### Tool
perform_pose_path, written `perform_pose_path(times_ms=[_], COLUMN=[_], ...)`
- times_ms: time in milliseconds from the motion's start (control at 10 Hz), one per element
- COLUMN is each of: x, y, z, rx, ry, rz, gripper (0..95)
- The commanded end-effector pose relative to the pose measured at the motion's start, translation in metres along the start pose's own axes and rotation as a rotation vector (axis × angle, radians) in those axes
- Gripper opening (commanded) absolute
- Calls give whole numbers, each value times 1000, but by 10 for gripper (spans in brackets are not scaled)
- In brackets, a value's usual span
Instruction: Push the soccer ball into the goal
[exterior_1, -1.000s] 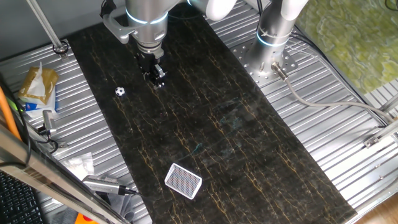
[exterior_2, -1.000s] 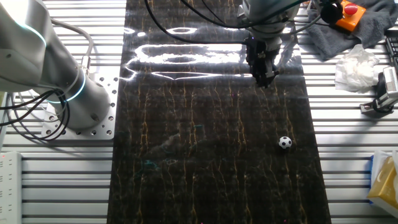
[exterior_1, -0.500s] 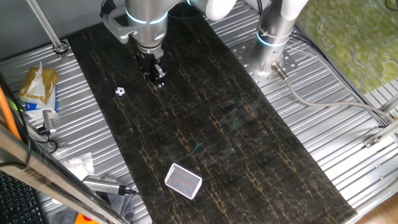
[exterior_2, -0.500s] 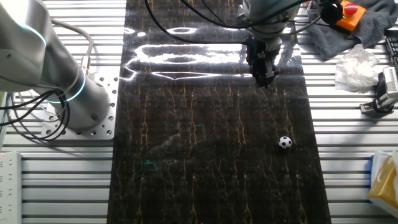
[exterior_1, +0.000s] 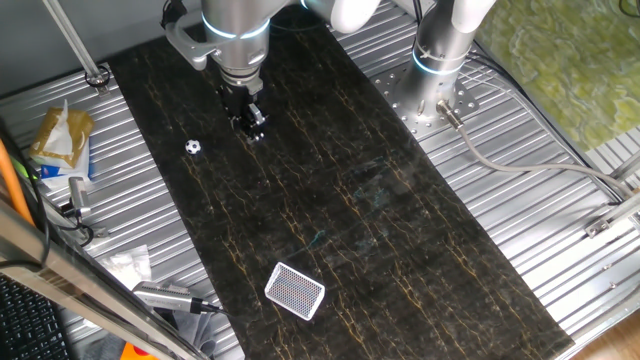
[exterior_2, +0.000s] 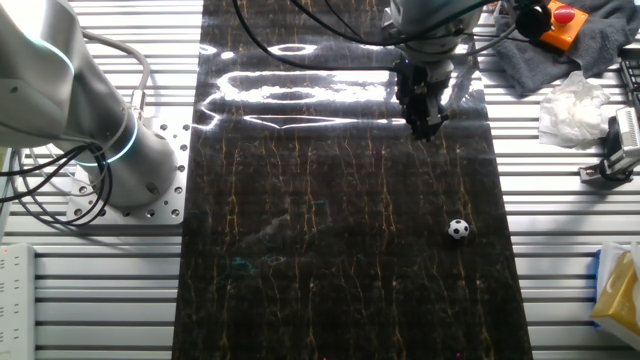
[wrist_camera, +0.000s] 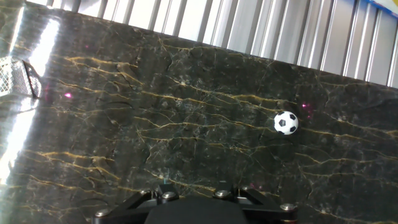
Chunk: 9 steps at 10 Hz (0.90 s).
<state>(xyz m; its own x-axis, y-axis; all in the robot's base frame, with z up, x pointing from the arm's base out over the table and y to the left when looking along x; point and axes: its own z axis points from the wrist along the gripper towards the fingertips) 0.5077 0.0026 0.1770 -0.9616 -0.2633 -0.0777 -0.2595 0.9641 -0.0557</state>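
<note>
The soccer ball (exterior_1: 193, 147) is a tiny white ball with black patches, resting on the dark marbled mat (exterior_1: 340, 200) near its left edge. It also shows as the ball (exterior_2: 458, 229) and, in the hand view, the ball (wrist_camera: 286, 122) at the right. My gripper (exterior_1: 252, 126) hangs high over the mat to the right of the ball, fingers partly open and holding nothing; the gripper (exterior_2: 425, 124) stands well apart from the ball. The goal (exterior_1: 295, 291), a white frame with dark netting, lies flat at the mat's near end. A corner of the goal (wrist_camera: 15, 78) shows at the hand view's left edge.
The arm's silver base (exterior_1: 440, 60) is bolted to the ribbed metal table right of the mat. A yellow tissue packet (exterior_1: 60, 140) and tools lie on the left. A grey cloth with an orange object (exterior_2: 560, 25) and crumpled white tissue (exterior_2: 570, 110) sit beside the mat.
</note>
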Motion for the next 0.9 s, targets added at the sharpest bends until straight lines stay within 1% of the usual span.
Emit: perform_pose_path(times_ms=[100, 900], x=[0, -2], y=[0, 1], z=[0, -1], rx=[0, -2], ry=[1, 1], rz=[-1, 2], gripper=[380, 380])
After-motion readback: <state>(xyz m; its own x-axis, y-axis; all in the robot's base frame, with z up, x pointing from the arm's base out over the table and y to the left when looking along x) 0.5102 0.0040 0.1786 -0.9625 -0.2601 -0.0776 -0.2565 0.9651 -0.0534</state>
